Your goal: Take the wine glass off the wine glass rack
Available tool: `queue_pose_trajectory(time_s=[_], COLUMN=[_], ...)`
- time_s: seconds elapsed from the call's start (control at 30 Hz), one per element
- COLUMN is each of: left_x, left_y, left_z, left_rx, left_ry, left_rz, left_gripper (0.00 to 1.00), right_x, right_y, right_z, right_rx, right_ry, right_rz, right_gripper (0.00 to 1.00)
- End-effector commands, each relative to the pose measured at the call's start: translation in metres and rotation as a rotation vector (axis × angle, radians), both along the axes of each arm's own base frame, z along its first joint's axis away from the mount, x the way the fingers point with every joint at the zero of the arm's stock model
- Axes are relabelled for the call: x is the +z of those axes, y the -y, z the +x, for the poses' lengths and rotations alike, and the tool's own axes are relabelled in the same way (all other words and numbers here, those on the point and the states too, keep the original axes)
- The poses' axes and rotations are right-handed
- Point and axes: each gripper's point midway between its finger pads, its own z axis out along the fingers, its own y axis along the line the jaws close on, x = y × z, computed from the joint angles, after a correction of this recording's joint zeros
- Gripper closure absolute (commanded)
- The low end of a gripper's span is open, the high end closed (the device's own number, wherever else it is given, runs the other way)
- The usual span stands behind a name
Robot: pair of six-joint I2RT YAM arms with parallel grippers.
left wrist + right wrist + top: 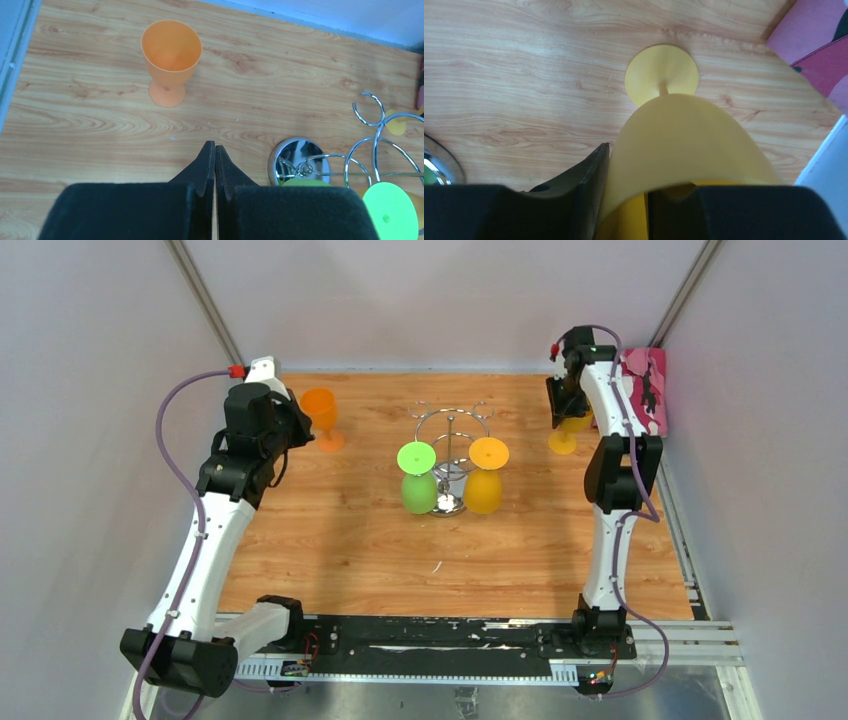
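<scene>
The chrome wine glass rack [452,436] stands mid-table. A green glass [418,485] and an amber glass [484,485] hang upside down from it. An orange glass [321,418] stands upright at the back left. My left gripper [291,426] is shut and empty just left of it. In the left wrist view its tips [215,148] are above bare wood, between the orange glass [171,57] and the rack base [299,159]. My right gripper [563,405] at the back right is opening around the bowl wall of a yellow glass [684,135]. One finger [591,175] is outside the bowl and the other inside. The glass's foot [662,75] is at the tabletop.
A pink patterned box [652,390] stands at the back right corner, close beside the right arm, and it also shows in the right wrist view [819,55]. Grey walls enclose the wooden table [340,540] on three sides. A black rail [430,635] runs along the near edge.
</scene>
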Motion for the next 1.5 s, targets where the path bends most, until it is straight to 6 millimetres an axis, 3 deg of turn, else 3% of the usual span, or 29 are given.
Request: queue_pose_trajectory(time_s=[0.0, 0.1, 0.33, 0.6, 0.9, 0.97, 1.07, 1.27, 1.47], left_x=[0.004, 0.004, 0.004, 0.002, 0.004, 0.005, 0.007, 0.024, 0.038], left_y=[-0.002, 0.000, 0.000, 0.001, 0.000, 0.000, 0.005, 0.026, 0.048], left_z=[-0.002, -0.003, -0.003, 0.000, -0.001, -0.001, -0.001, -0.007, -0.017], left_rx=[0.003, -0.002, -0.003, -0.008, -0.004, -0.005, -0.025, -0.133, -0.248], left_ry=[0.024, 0.026, 0.026, 0.022, 0.029, 0.031, 0.044, 0.123, 0.177], left_rz=[0.015, 0.012, 0.014, 0.010, 0.010, 0.009, 0.004, -0.032, -0.078], left_gripper=[1.00, 1.00, 1.00, 1.00, 1.00, 1.00, 1.00, 1.00, 1.00], right_x=[0.017, 0.025, 0.046, 0.107, 0.168, 0.190, 0.218, 0.267, 0.286], right_y=[-0.001, -0.003, -0.003, -0.003, 0.007, 0.000, -0.027, -0.068, -0.095], right_z=[-0.008, -0.008, -0.011, -0.023, -0.052, -0.064, -0.084, -0.136, -0.184], right_rx=[-0.003, -0.001, -0.008, -0.014, -0.065, -0.059, -0.027, 0.057, 0.151], right_ry=[0.024, 0.041, 0.086, 0.220, 0.370, 0.437, 0.550, 0.783, 0.840], right_rz=[0.037, 0.049, 0.046, 0.052, -0.001, 0.031, 0.176, 0.447, 0.614], right_gripper=[0.60, 0.50, 0.50, 0.50, 0.50, 0.52, 0.56, 0.57, 0.57])
